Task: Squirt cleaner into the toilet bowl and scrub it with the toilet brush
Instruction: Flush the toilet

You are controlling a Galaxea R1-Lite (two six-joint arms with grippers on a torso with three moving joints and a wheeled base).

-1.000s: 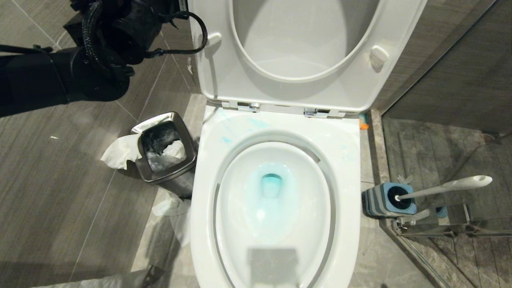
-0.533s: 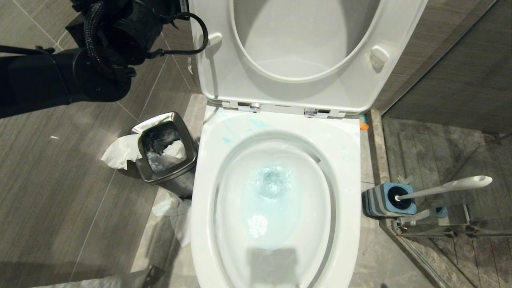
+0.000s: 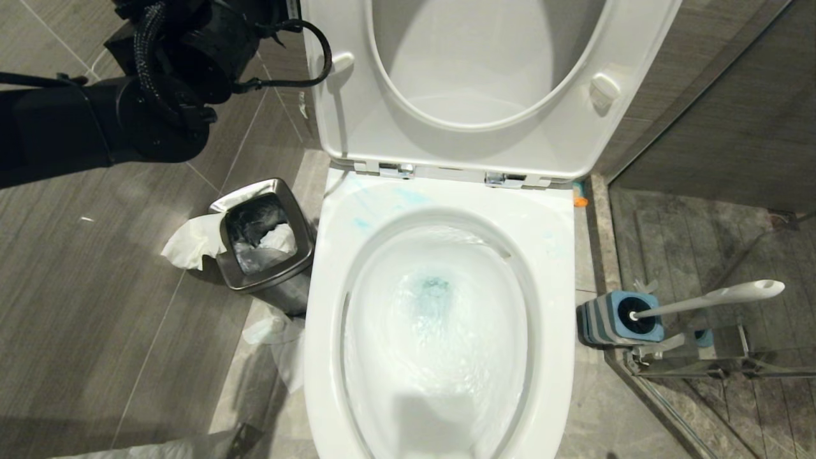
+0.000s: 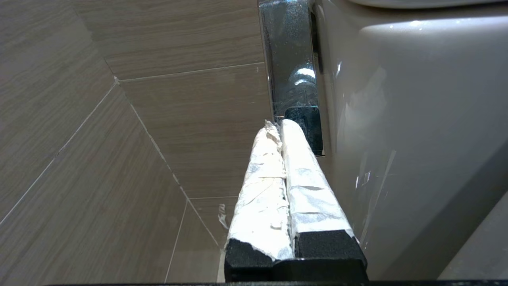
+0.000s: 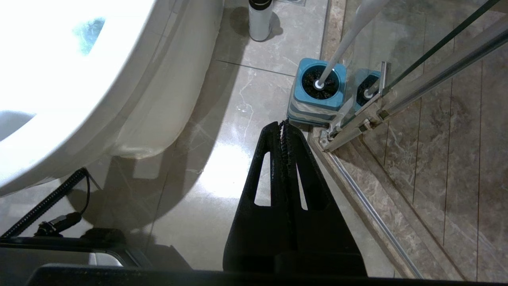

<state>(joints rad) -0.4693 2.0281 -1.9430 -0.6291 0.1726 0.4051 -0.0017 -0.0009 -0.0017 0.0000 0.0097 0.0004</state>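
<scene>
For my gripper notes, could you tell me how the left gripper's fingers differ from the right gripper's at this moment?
The left gripper has fingers wrapped in white tape; the right gripper has bare black ones with open slots. The left tips sit at the chrome flush lever beside the toilet bowl; the right hangs above floor near the toilet brush. Both are shut and empty.

A steel bin [image 3: 262, 241] is standing on the tiled floor [image 3: 95, 306], white paper [image 3: 191, 242] hanging over its rim; a blue-and-grey holder [image 3: 615, 319] is sitting beside glass.
</scene>
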